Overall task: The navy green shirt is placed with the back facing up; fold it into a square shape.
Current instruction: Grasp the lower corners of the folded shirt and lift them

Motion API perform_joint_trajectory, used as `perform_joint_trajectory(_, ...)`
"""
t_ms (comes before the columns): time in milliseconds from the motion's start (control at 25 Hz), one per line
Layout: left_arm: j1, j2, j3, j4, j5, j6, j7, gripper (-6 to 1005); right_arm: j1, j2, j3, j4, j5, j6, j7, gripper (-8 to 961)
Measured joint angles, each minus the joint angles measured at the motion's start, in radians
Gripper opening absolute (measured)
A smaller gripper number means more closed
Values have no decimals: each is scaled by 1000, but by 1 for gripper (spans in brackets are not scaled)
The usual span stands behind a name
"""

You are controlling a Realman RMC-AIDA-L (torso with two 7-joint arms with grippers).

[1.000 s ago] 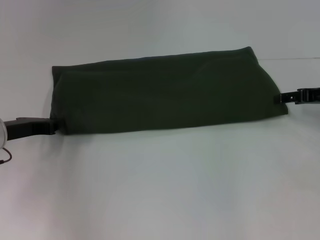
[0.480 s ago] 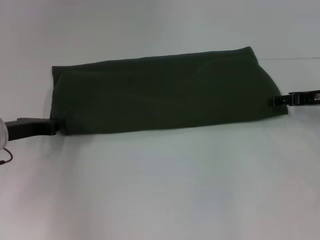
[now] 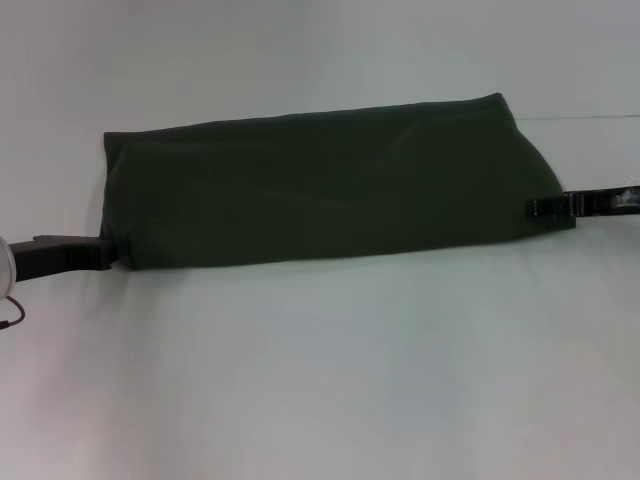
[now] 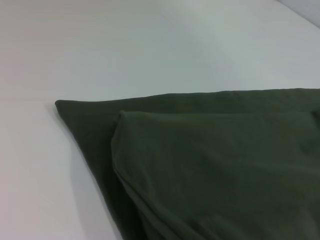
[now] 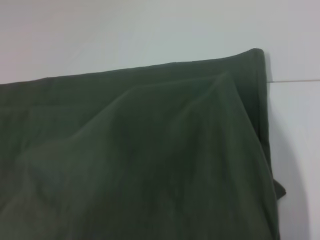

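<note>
Olive-green cloth, the navy green shirt (image 3: 330, 185), lies folded long across the white table (image 3: 320, 380). My left gripper (image 3: 100, 252) meets its near-left corner, my right gripper (image 3: 540, 208) overlaps its right edge; grip unclear.

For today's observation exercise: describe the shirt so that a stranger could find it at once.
On the pale table, look to the far half: the navy green shirt lies there as a long, dark olive band, already folded lengthwise. It is the only cloth, stretched between the left hand and the right hand.
</note>
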Motion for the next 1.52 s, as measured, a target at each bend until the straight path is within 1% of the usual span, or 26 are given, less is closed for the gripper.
perform_joint_trajectory(320,0,-2,0,-1,0,-3,5,63,2,18,-1,5,1,31,-16,790)
perform_joint_trajectory(600,-1,-1,1,-2,1,-3,6,62,11,22,-1,28,0,55,-28,791)
perform_joint_trajectory(920,-2,-1,2,0,3,-4,8,63,11,23,-2,30,0,60,-33,651)
perform_joint_trajectory(1120,-2,-1,2,1,6,-5,8,62,9,22,-2,30,0,60,-34,475)
perform_joint_trajectory(1360,-2,-1,2,1,6,-5,8,61,7,22,-2,30,0,60,-34,352)
perform_joint_trajectory(1520,-2,-1,1,1,7,-5,8,62,6,22,-2,30,0,60,-34,350)
